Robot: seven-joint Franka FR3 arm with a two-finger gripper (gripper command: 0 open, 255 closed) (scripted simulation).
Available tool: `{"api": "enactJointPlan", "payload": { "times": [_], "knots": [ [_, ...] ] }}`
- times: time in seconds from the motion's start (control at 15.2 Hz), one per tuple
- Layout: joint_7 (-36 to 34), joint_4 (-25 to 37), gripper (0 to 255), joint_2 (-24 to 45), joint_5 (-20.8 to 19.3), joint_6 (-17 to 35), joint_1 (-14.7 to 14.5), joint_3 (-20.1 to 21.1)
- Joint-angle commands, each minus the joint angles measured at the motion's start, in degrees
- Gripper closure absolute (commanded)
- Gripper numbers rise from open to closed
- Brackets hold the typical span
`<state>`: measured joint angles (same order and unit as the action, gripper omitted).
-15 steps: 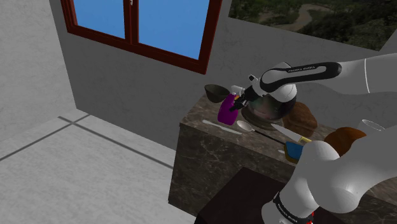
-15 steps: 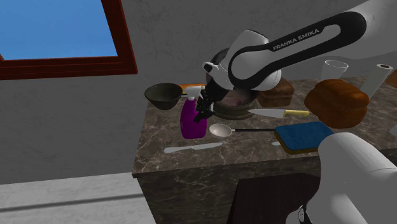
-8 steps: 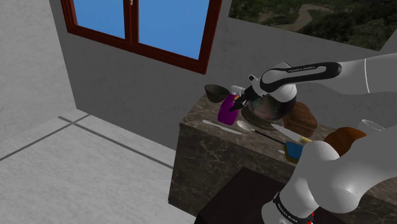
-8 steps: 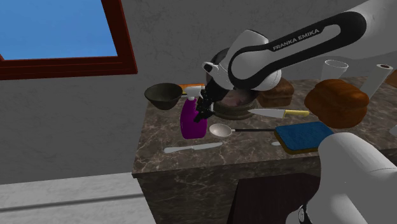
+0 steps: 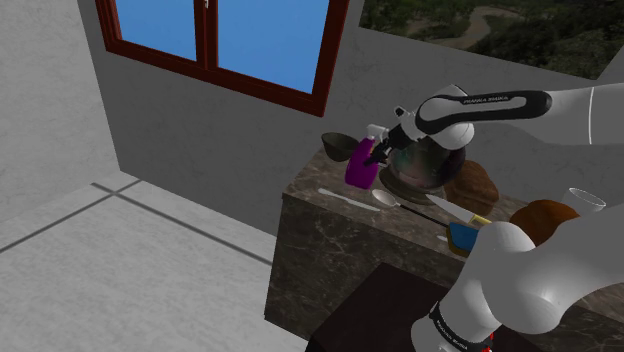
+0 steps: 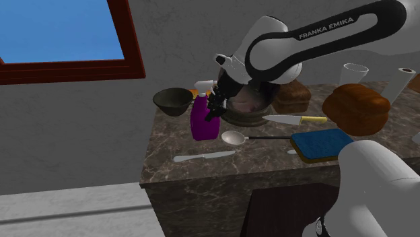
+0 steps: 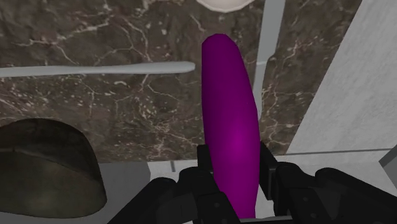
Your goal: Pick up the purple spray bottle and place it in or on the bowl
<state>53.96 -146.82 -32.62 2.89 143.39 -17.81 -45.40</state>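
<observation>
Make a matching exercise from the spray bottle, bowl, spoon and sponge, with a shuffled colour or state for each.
1 spray bottle
2 bowl
3 spoon
4 sponge

A blue
B dark, standing upright on the counter
C purple, clasped in the gripper
D pale, lying flat

Pairs: 1-C, 2-B, 3-D, 4-A

Shoulder camera: high behind my stand, far back. Second exterior: nearer, fronting the same table my wrist camera overlooks.
</observation>
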Motion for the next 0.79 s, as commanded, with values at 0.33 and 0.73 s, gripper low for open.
{"api": "enactJointPlan", "payload": {
  "times": [0.33,0.73],
  "knots": [
    [-2.8,3.4,255,-2.0,-1.2,-5.5,1.8,3.2],
    [-4.7,6.8,255,-3.2,-1.7,-10.0,2.6,5.3]
  ]
}}
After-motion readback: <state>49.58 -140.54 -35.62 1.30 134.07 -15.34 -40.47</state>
